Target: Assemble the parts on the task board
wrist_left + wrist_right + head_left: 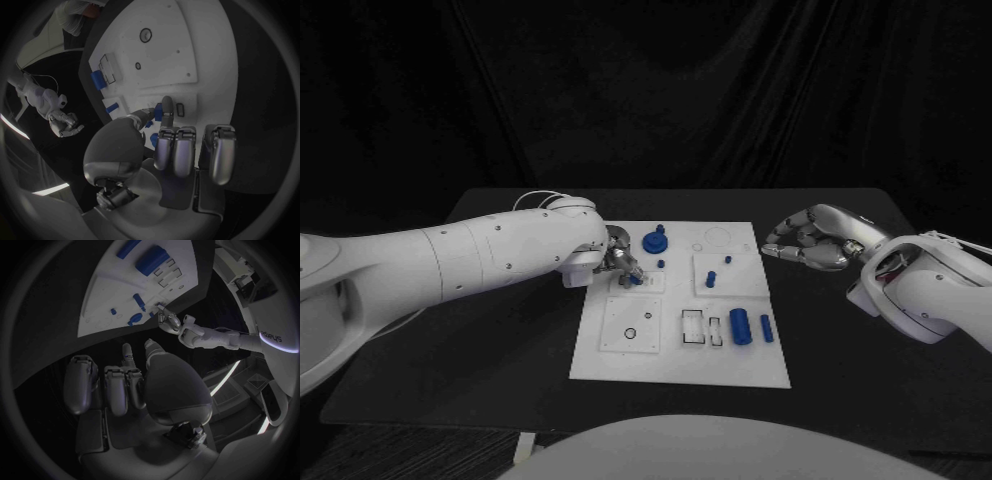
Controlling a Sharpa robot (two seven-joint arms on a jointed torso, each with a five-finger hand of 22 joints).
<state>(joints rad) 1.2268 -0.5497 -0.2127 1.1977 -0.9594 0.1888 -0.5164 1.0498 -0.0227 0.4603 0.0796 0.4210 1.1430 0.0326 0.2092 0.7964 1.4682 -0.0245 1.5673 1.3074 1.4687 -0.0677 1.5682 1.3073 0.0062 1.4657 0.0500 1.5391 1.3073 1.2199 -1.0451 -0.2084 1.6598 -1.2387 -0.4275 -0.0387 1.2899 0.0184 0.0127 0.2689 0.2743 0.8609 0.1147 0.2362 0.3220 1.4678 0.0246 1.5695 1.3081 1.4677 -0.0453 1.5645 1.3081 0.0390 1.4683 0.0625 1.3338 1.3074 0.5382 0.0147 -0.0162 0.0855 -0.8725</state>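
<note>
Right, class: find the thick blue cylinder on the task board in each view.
Head view: thick blue cylinder on the task board's near right part, beside the rectangular slots.
Left wrist view: the cylinder beside those slots.
Right wrist view: likewise.
Shared landmark: the slots.

The robot's body bears a small logo, too distorted to read.

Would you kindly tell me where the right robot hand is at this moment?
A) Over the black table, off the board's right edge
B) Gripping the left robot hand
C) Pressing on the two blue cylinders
A: in the head view the right robot hand sits over the black table, beside the task board, holding nothing.
</note>
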